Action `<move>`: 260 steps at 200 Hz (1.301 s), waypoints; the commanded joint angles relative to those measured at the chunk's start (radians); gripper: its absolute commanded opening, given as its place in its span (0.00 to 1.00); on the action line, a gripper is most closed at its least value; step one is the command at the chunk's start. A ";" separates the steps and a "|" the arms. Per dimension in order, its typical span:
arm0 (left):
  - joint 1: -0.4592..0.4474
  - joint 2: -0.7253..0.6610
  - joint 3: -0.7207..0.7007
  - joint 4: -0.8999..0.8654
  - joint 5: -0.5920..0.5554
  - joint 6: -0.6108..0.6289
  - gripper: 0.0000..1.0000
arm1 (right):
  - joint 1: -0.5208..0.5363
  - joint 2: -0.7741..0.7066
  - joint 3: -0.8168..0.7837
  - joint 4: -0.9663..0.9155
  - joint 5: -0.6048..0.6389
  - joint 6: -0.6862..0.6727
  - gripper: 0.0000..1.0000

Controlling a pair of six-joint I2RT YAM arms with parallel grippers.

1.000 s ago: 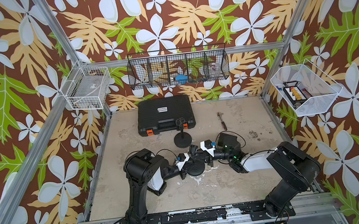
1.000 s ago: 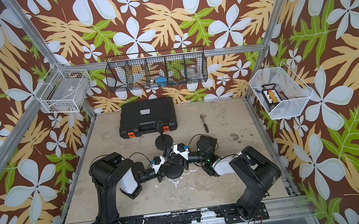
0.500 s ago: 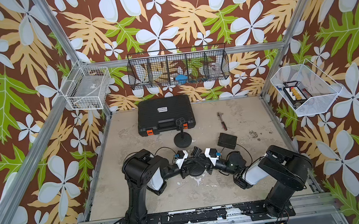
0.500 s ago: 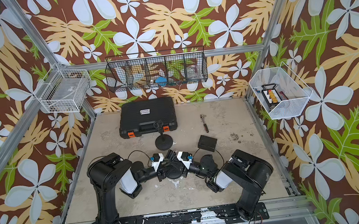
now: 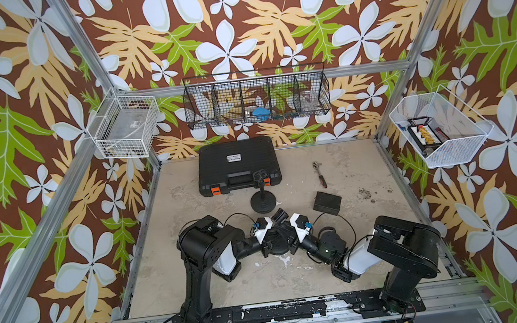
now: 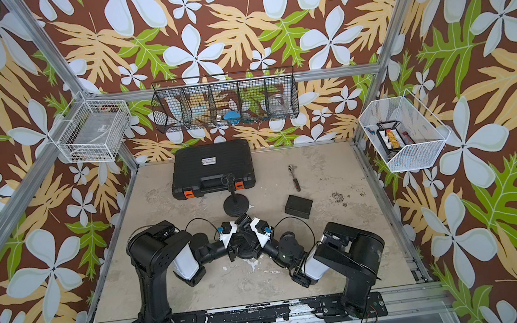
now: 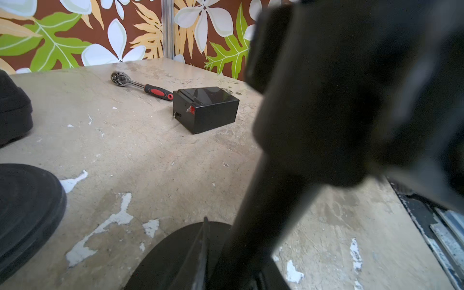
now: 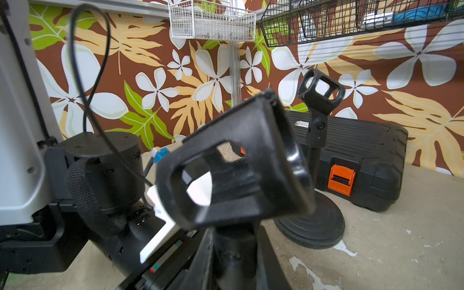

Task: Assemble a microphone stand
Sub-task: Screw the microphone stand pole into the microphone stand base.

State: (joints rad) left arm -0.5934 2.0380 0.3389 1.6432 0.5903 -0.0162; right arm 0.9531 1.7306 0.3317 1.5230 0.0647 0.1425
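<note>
- Pinching the thin pole (image 7: 263,213) just below the microphone clip (image 8: 251,125), the right gripper (image 8: 234,231) had a finger pressed on each side of it in the right wrist view
- Left gripper (image 5: 269,242) reached in from the opposite side, low at the same stand; its jaws were nearly closed
- Pole rose from a round base (image 7: 173,261), which sat on the table (image 5: 197,277) between the two arms, near the front middle
- Clip sat at the pole's top with its open cradle facing the right wrist camera
- Just behind stood a second stand (image 5: 263,198), upright with its own clip, apart from both grippers
- Farther back lay a closed black tool case (image 5: 237,165) with orange latches, against the rear wall
- Off to the right lay a black box (image 7: 208,110), with a ratchet (image 7: 140,85) just beyond it
</note>
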 commanded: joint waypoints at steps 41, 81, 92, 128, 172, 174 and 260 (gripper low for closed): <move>0.001 0.020 -0.014 0.172 -0.055 0.001 0.14 | -0.073 -0.065 -0.013 -0.198 -0.284 0.014 0.32; 0.001 0.040 -0.022 0.180 -0.059 0.024 0.13 | -0.222 -0.176 -0.030 -0.273 -0.591 -0.001 0.53; 0.001 0.039 -0.022 0.178 -0.057 0.034 0.13 | -0.261 -0.195 -0.021 -0.304 -0.696 -0.018 0.54; 0.001 0.050 -0.020 0.167 -0.049 0.053 0.13 | -0.371 -0.197 0.073 -0.460 -0.960 -0.095 0.52; 0.001 0.065 -0.011 0.165 -0.031 0.055 0.11 | -0.399 -0.145 0.236 -0.718 -1.046 -0.267 0.51; 0.001 0.065 -0.010 0.166 -0.030 0.055 0.11 | -0.400 -0.141 0.242 -0.725 -1.051 -0.272 0.51; 0.001 0.076 0.005 0.143 -0.019 0.061 0.09 | -0.427 -0.039 0.374 -0.744 -1.216 -0.307 0.34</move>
State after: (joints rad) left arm -0.5934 2.0899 0.3470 1.6630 0.6189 0.0574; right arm 0.5243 1.6810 0.6895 0.7761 -1.0805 -0.1448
